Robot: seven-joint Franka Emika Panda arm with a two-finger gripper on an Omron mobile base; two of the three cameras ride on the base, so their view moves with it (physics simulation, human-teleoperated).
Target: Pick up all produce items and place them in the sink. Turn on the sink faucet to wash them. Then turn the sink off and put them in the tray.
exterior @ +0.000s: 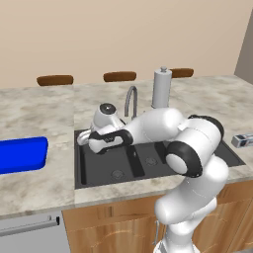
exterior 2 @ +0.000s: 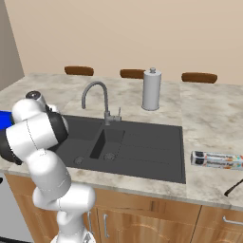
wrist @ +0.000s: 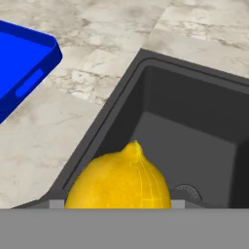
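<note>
A yellow lemon (wrist: 119,177) sits between my gripper's (wrist: 116,204) jaws at the bottom of the hand view, held above the left rim of the black sink (wrist: 194,126). In the left base view the gripper (exterior: 85,138) hangs over the sink's (exterior: 79,168) left edge, pointing toward the blue tray (exterior: 22,154) on the counter to the left. The tray's corner (wrist: 19,68) lies up and left of the lemon. The grey gooseneck faucet (exterior: 131,101) stands behind the basins and no water shows. From the right side the arm hides the hand; faucet (exterior 2: 95,92) and sink (exterior 2: 142,142) are plain.
A white paper-towel roll (exterior: 161,88) stands behind the sink to the right of the faucet. A foil box (exterior 2: 218,160) lies on the counter right of the sink, a dark utensil (exterior 2: 235,187) near it. Marble counter separates sink and tray. Chair backs (exterior: 55,79) line the far edge.
</note>
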